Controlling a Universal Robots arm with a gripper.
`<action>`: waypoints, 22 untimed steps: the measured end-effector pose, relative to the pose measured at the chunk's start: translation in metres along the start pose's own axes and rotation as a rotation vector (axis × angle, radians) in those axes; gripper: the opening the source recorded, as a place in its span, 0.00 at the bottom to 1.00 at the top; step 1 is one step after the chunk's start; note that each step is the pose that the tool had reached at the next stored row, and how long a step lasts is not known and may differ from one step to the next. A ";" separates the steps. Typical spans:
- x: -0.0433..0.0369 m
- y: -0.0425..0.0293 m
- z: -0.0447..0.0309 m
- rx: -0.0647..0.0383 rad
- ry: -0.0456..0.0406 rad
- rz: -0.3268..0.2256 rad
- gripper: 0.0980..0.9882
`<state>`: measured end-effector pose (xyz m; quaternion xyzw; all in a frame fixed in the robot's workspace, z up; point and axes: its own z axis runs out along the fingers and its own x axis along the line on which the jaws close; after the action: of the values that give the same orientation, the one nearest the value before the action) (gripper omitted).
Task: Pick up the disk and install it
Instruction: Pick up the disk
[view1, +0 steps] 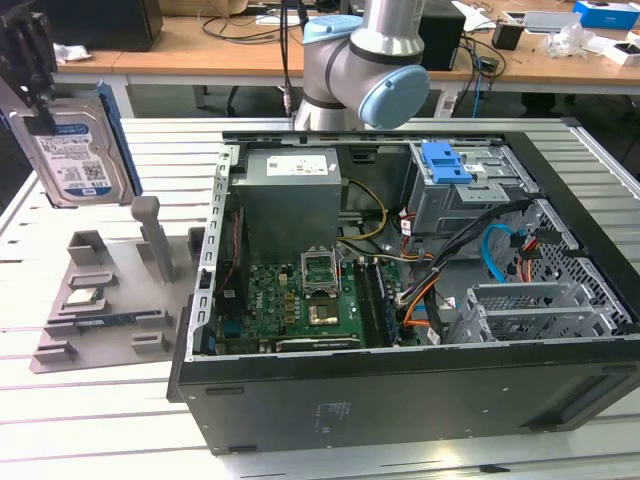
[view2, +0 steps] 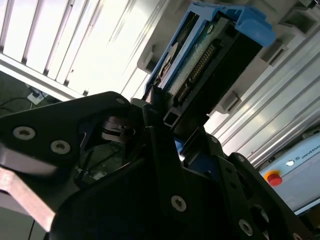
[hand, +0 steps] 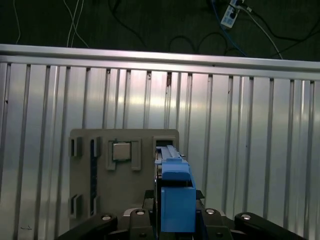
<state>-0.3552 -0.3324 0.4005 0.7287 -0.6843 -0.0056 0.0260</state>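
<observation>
So the pincer (view1: 40, 110) is clamped shut on the disk (view1: 78, 160), gripping it by its top edge. The drive hangs upright in the air with its white-and-blue label facing out in the exterior view. In the second wrist view the dark fingers (view2: 155, 125) pinch right at the connector end of the disk (view2: 200, 55), blue rails running along both sides. Directly below the pincer is the grey parts holder (view1: 100, 290) on the slatted metal table (view1: 60, 420). The disk is clear of it, not touching, so I'd call the pick-up half done. In the first wrist view the holder (hand: 90, 200) also has a small square chip (hand: 121, 151) sitting in a pocket just beside the disk's blue rail (hand: 175, 200). Farther off, well apart from the pincer, is the open computer case (view1: 400, 410), with the power supply box (view1: 290, 195) nearer and the drive cage with the blue latch (view1: 445, 165) beyond that. The disk is nowhere near that cage, so the install half isn't done yet.
</observation>
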 end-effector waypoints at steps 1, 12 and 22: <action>0.0000 0.0001 -0.0020 0.000 0.0001 0.000 0.30; 0.0003 0.0011 -0.0254 0.000 0.0000 0.000 0.30; 0.0004 0.0019 -0.0430 0.000 0.0000 0.000 0.30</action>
<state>-0.3552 -0.3316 0.4435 0.7287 -0.6843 -0.0056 0.0260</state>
